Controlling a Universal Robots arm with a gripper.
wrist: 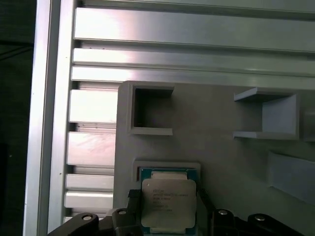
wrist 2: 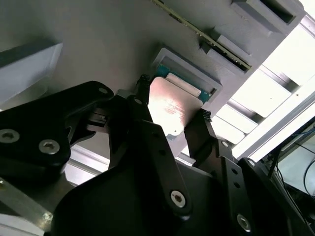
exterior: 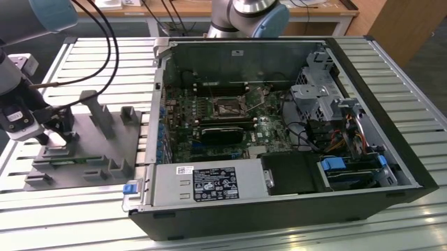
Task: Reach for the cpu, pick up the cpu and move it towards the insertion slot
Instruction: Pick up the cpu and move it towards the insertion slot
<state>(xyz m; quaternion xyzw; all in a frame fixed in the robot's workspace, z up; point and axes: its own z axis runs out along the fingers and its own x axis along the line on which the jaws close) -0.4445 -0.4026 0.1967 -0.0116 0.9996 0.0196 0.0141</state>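
Closest to the lens in both wrist views: gripper (wrist 2: pixel 172 101), black fingers (wrist 2: pixel 202 132) pressed against 2 opposite edges of the cpu (wrist 2: pixel 170 110), clamped on it. Shiny silver lid up, green rim showing, at a shallow square pocket (wrist: pixel 167 164) close to 1 edge of the grey fixture (wrist: pixel 216 113); seated or just lifted, cannot tell. Fixture flat on the slatted tabletop (exterior: pixel 104 57), near its edge at the exterior view's left, just beside an open computer case (exterior: pixel 279 130). Well apart from the motherboard socket (exterior: pixel 228 108) inside that case.
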